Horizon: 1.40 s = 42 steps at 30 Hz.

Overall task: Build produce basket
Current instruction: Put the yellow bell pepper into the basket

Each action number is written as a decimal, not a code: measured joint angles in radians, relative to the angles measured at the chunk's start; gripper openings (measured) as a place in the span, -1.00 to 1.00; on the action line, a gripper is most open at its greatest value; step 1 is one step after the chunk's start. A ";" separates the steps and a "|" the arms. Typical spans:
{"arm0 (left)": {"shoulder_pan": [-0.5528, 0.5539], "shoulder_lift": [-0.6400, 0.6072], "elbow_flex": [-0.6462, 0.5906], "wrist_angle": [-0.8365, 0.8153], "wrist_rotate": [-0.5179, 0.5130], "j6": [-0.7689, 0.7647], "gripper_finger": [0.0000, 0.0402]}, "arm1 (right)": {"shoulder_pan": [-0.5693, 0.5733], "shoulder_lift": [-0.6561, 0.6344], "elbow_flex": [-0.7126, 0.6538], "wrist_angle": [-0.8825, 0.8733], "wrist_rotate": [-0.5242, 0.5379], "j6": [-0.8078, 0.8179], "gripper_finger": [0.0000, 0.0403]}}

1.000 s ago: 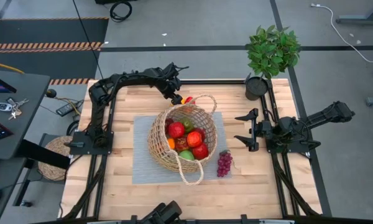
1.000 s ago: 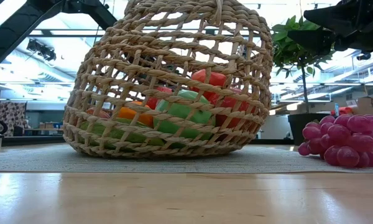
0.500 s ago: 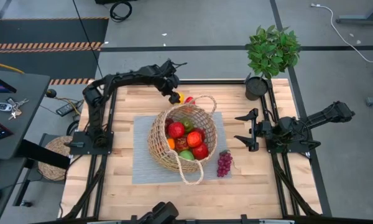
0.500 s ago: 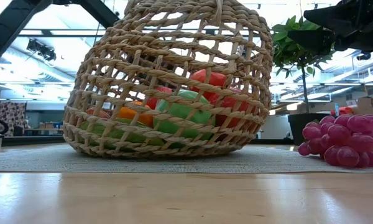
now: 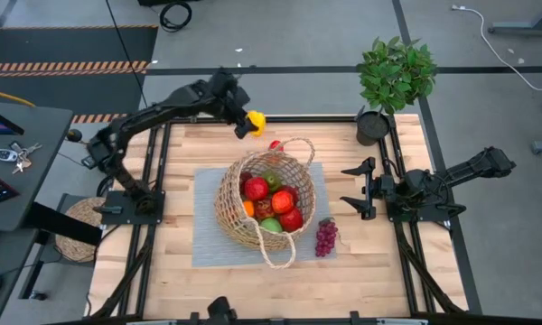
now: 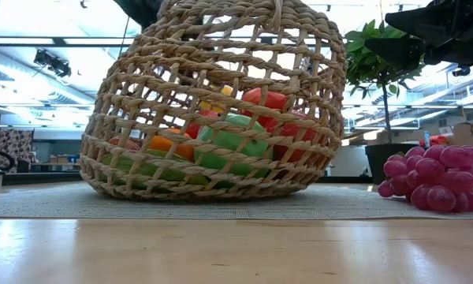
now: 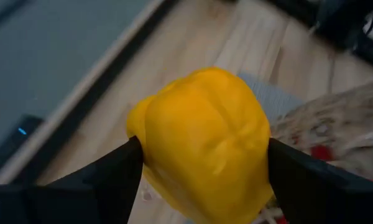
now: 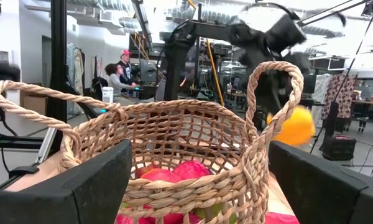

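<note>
The wicker basket [image 5: 264, 200] lies tilted on a grey mat [image 5: 208, 236], with red, green and orange produce [image 5: 273, 203] inside; it fills the low view [image 6: 213, 102]. My left gripper [image 5: 249, 123] is above the table's far edge, beyond the basket, shut on a yellow lobed toy piece [image 7: 202, 140]. The piece also shows in the right wrist view [image 8: 295, 126]. A small red piece [image 5: 275, 144] lies just beyond the basket rim. Purple grapes [image 5: 326, 236] lie on the mat's right edge. My right gripper [image 5: 357, 188] is open and empty, right of the basket. My left gripper pinches the yellow piece's two opposite sides [image 7: 143, 140] between its two fingers [image 7: 115, 174]. The fingers come slanting down from the table's far left. The piece is lifted clear of the table.
A potted green plant [image 5: 393, 77] stands at the far right corner. The basket's looped handle [image 5: 273, 257] points toward the near edge. Bare wood lies left of the mat [image 5: 167, 271] and along the near edge.
My left gripper, which was low at the basket's far rim, has gone up and toward the table's far edge with the yellow piece, lifting it clear of the table. The red piece has stayed beside the basket.
</note>
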<state>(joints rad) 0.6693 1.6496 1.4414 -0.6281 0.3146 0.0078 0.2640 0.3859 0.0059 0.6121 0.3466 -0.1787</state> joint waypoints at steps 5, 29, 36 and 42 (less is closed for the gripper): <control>-0.017 -0.136 0.000 0.042 -0.011 -0.003 0.55 | 0.000 0.000 0.000 0.000 0.000 0.000 0.89; -0.379 -0.332 0.001 0.151 -0.032 0.014 0.55 | 0.000 0.000 0.000 0.000 0.000 0.000 0.89; -0.571 -0.330 0.001 0.151 -0.226 0.369 0.55 | 0.000 0.000 0.000 0.000 0.000 0.000 0.89; -0.677 -0.326 0.001 0.153 -0.283 0.765 0.57 | 0.000 0.000 0.000 0.000 0.000 0.000 0.89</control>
<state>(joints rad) -0.0074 1.3235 1.4422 -0.4752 0.0314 0.7731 0.2639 0.3859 0.0059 0.6122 0.3466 -0.1788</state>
